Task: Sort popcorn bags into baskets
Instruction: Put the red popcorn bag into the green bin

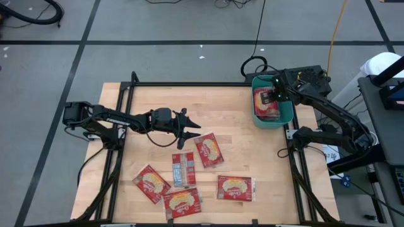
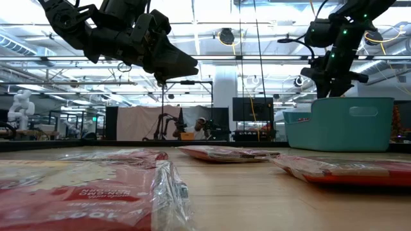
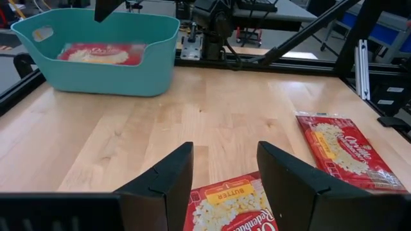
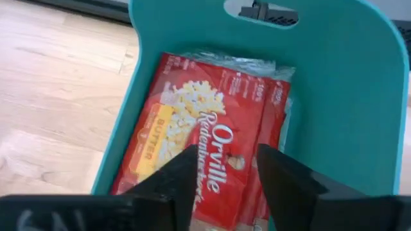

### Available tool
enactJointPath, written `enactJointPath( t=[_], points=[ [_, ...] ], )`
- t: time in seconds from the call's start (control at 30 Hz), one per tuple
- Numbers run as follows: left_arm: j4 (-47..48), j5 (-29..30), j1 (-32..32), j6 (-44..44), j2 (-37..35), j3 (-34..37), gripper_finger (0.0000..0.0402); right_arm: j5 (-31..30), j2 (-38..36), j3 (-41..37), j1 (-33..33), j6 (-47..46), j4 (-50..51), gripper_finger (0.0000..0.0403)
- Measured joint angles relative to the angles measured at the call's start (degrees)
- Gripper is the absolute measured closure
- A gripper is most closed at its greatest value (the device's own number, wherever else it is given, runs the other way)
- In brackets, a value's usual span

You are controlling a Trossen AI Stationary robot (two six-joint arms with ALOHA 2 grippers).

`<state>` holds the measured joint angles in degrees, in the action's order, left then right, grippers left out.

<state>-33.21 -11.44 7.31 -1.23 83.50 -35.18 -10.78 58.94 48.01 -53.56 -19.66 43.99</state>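
Several red popcorn bags lie flat on the wooden table's near half, among them one (image 1: 208,150) just near-right of my left gripper (image 1: 189,129) and one with its silver side up (image 1: 183,169). That gripper hangs open above the table, and the bag's edge (image 3: 228,202) shows below its fingers. The teal basket (image 1: 288,117) stands at the far right corner with at least two bags (image 4: 212,122) stacked flat in it. My right gripper (image 4: 226,173) is open at about the height of the basket's rim, well over the top bag.
Black frame rails (image 1: 189,84) run along the table's edges. Bare wood (image 1: 221,110) lies between my left gripper and the basket. Another bag (image 3: 350,151) lies to the right of the one under my left gripper. Cables (image 1: 255,63) lie on the floor beyond the far edge.
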Motion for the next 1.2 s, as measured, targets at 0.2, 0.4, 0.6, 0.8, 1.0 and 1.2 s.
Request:
enactJointPath(
  t=[0.2, 0.4, 0.6, 0.8, 1.0, 1.2],
  points=[
    [0.2, 0.0, 0.0, 0.1, 0.0, 0.0, 0.0227, 1.5, -2.6, 0.1, 1.5, 0.2, -1.0, 0.0221],
    [5.4, 0.0, 0.0, 1.8, 0.0, 0.0, 0.0227, 10.7, -8.2, 0.1, 12.7, 0.2, -9.2, 0.0226],
    [15.0, 1.3, -1.8, 1.8, 0.2, 0.0, 0.0226, 11.1, -12.8, -2.4, 32.2, 1.2, -27.2, 0.0225],
    [21.1, 9.6, -6.5, 2.1, 0.4, 0.0, 0.0205, 9.3, -11.9, -7.7, 46.5, 6.0, -39.7, 0.0224],
    [21.0, 20.2, -9.1, 2.0, 0.7, 0.0, 0.0142, 6.4, -9.1, -15.9, 57.1, 7.3, -51.6, 0.0226],
    [19.1, 22.2, -8.8, 9.7, 3.8, -0.2, 0.0112, -0.8, -5.0, -24.5, 63.6, 7.9, -67.1, 0.0227]
  ],
)
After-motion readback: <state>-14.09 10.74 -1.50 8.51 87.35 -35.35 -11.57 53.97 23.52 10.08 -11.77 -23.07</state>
